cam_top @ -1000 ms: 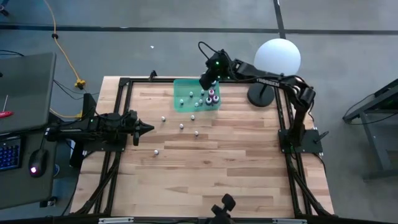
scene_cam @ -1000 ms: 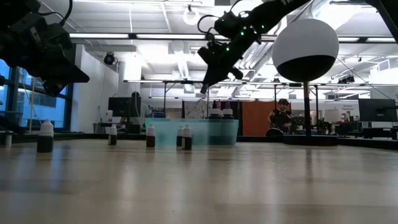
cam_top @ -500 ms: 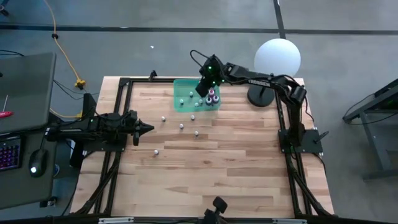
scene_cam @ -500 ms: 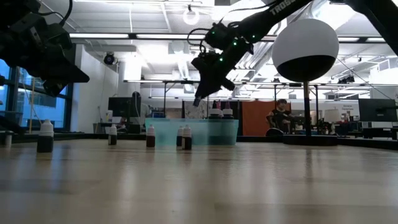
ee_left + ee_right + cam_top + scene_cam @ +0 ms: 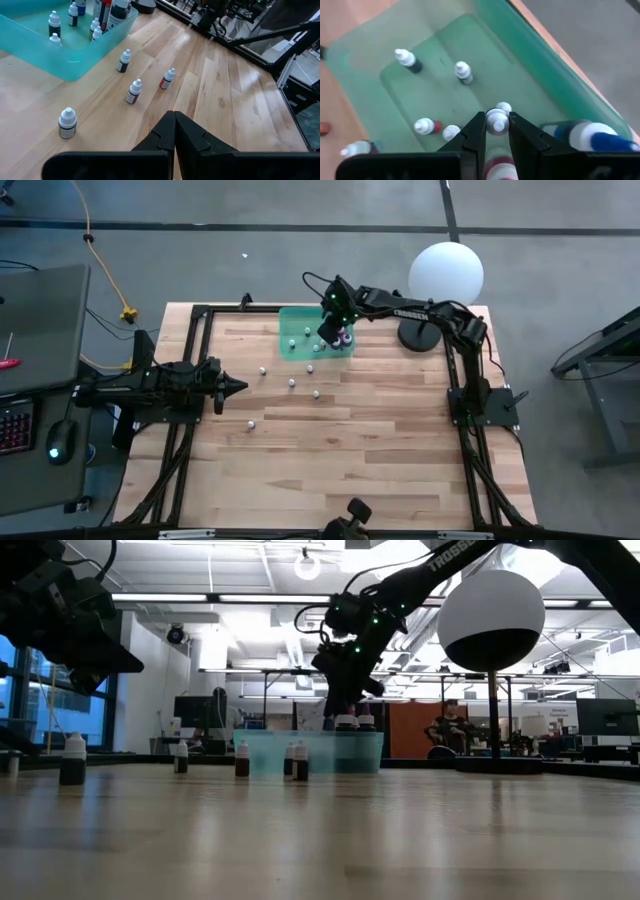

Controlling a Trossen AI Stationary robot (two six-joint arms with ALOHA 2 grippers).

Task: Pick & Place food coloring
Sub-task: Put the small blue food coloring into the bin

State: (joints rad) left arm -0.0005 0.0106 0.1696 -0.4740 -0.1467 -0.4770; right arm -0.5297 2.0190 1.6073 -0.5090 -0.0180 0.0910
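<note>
A green translucent tray [image 5: 300,332] sits at the table's far middle. Several small white-capped food coloring bottles [image 5: 463,72] stand in it, beside larger blue [image 5: 590,135] and pink ones. A few more bottles [image 5: 292,383] [image 5: 133,91] stand loose on the wood, nearer than the tray. My right gripper [image 5: 328,332] hangs over the tray, shut on one small bottle [image 5: 496,121]. My left gripper [image 5: 240,386] [image 5: 174,116] waits shut at the table's left, holding nothing. My right gripper pinches the small bottle's white cap [image 5: 496,116] between its two fingertips. The fingers slant down into the tray from the table's right. The bottle's body is hidden below the cap and fingers. Whether its base touches the tray floor, I cannot tell.
A big white globe lamp [image 5: 445,273] on a dark round base [image 5: 415,335] stands at the far right, close to my right arm. Dark frame rails [image 5: 190,350] run along the table's edges. Bare wood [image 5: 330,460] fills the near half.
My right gripper has sunk toward the tray and drifted a little toward the table's near edge, tipping more steeply downward. The gap between its fingers looks unchanged.
</note>
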